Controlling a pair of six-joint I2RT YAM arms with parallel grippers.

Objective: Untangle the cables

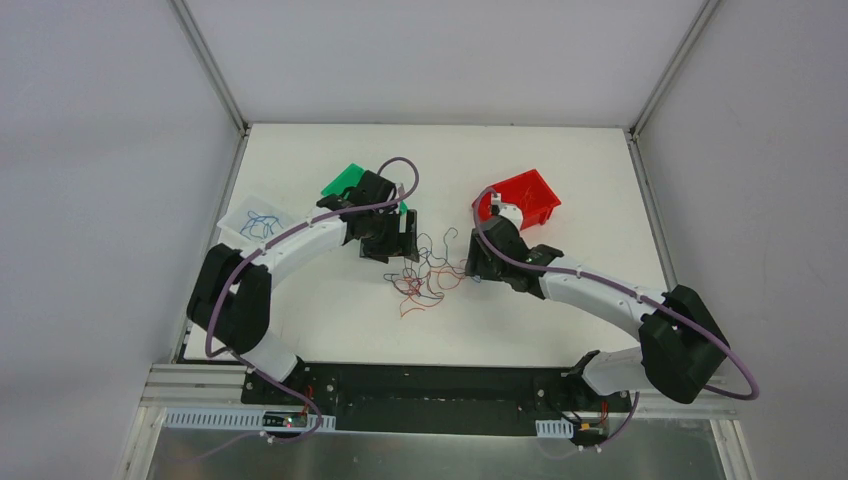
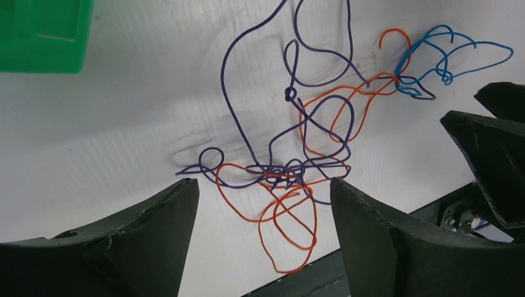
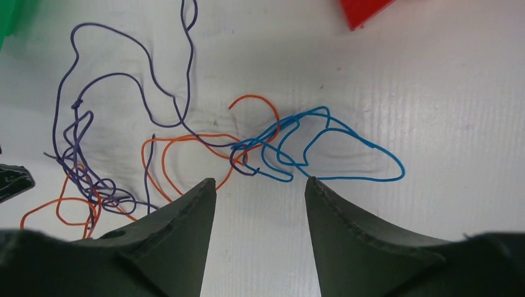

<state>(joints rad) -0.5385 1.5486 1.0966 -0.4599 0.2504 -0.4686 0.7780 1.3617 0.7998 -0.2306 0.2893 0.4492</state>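
Note:
The cables (image 1: 430, 272) lie in a loose tangle on the white table between my two grippers. In the left wrist view, purple strands (image 2: 289, 94) knot with orange ones, and a blue strand (image 2: 405, 65) trails off at the far right. My left gripper (image 2: 263, 185) is open just above the table, and an orange loop (image 2: 314, 235) lies on the table between its fingers. My right gripper (image 3: 260, 181) is also open, with bare table between its fingers. The blue cable (image 3: 384, 151) lies just beyond its fingertips, hooked into an orange strand (image 3: 251, 97) and a purple one (image 3: 74, 49).
A green bin (image 1: 350, 180) stands behind the left gripper (image 1: 395, 240). A red bin (image 1: 525, 195) stands behind the right gripper (image 1: 478, 262). A white tray (image 1: 255, 222) holding blue strands sits at the table's left edge. The table's dark front edge (image 2: 322, 278) runs close under the orange loop.

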